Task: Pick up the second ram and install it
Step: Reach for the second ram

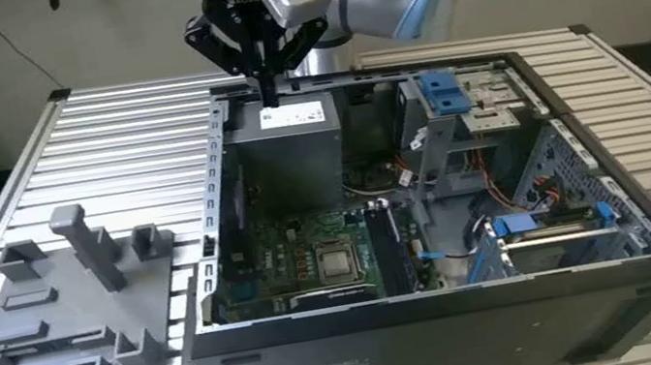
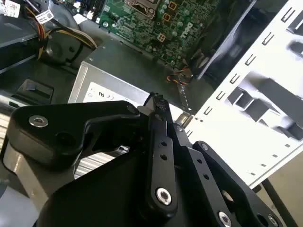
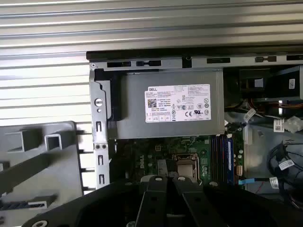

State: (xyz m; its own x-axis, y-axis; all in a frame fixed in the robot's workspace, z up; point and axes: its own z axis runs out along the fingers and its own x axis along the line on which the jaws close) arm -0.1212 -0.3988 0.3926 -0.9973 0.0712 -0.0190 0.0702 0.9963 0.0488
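My gripper hangs shut above the far edge of the open computer case, over the grey power-supply box. Nothing shows between its fingertips in either wrist view, where the gripper stands closed. A long dark strip that looks like the second ram lies flat on the grey tray, well away on the exterior view's left. The first wrist view catches the ram low on the tray. The memory slots run beside the processor socket.
The grey tray has upright posts, the tallest post near its middle. The case walls rise around the motherboard. Blue drive brackets and loose cables crowd the case on the exterior view's right. The slatted table surrounds everything.
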